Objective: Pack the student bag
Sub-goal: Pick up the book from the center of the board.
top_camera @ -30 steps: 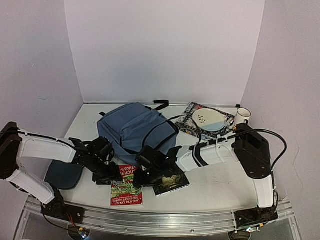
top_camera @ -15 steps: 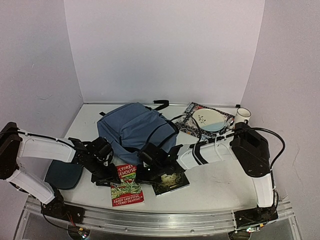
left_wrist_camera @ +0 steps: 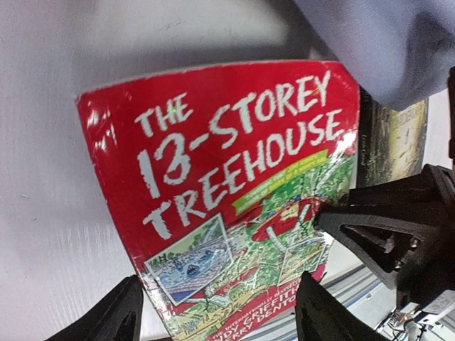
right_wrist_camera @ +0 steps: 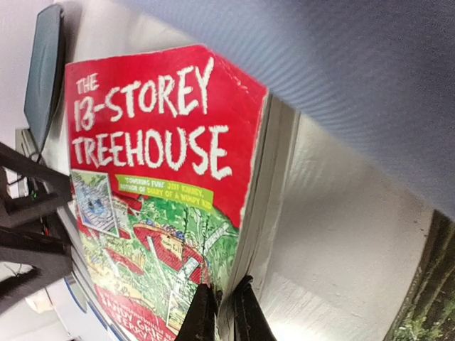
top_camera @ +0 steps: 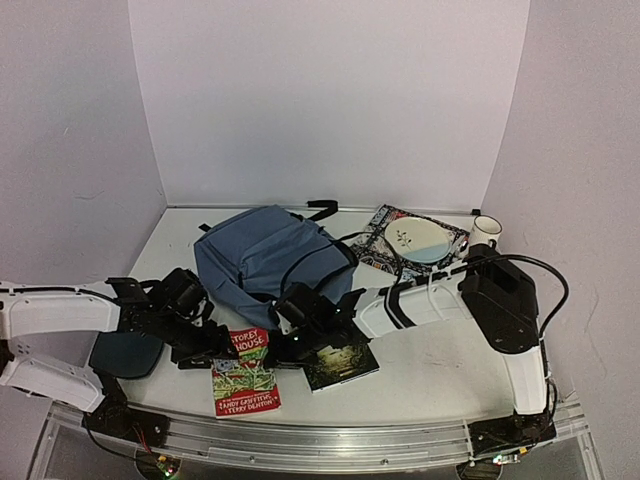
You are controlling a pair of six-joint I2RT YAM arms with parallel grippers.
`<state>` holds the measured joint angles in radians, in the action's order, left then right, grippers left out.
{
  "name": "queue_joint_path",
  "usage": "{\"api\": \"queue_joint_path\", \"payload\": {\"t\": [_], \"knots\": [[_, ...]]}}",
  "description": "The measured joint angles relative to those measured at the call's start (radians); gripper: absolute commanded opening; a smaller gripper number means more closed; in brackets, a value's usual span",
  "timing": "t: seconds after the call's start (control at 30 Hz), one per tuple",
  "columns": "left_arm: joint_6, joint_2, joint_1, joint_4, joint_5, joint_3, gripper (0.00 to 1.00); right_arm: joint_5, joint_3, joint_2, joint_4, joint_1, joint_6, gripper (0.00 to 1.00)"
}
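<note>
Packing judged barely begun: 13-Storey Treehouse paperback (left_wrist_camera: 234, 163) pinched at edge by right gripper (right_wrist_camera: 224, 302) fingers, flanked by spread left gripper (left_wrist_camera: 217, 312) fingers; student bag (top_camera: 260, 255) beyond, nothing seen packed.

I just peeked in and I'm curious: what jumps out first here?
The bright red book, The 13-Storey Treehouse, lies near the front edge of the table, with the right gripper pinching its edge. Behind it sits the big slate-blue backpack, the largest thing there.
</note>
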<state>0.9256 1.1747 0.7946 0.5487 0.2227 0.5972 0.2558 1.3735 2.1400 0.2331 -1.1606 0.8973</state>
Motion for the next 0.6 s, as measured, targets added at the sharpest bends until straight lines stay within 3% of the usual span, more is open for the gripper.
{"api": "queue_joint_path", "payload": {"t": [0.27, 0.6], "knots": [[0.016, -0.126, -0.004, -0.037, -0.076, 0.005, 0.85, 0.013, 0.0, -0.054, 0.007, -0.006, -0.088, 0.0], [0.008, -0.149, -0.016, -0.036, -0.133, 0.019, 0.93, 0.014, -0.018, -0.174, 0.007, -0.02, -0.171, 0.0]]}}
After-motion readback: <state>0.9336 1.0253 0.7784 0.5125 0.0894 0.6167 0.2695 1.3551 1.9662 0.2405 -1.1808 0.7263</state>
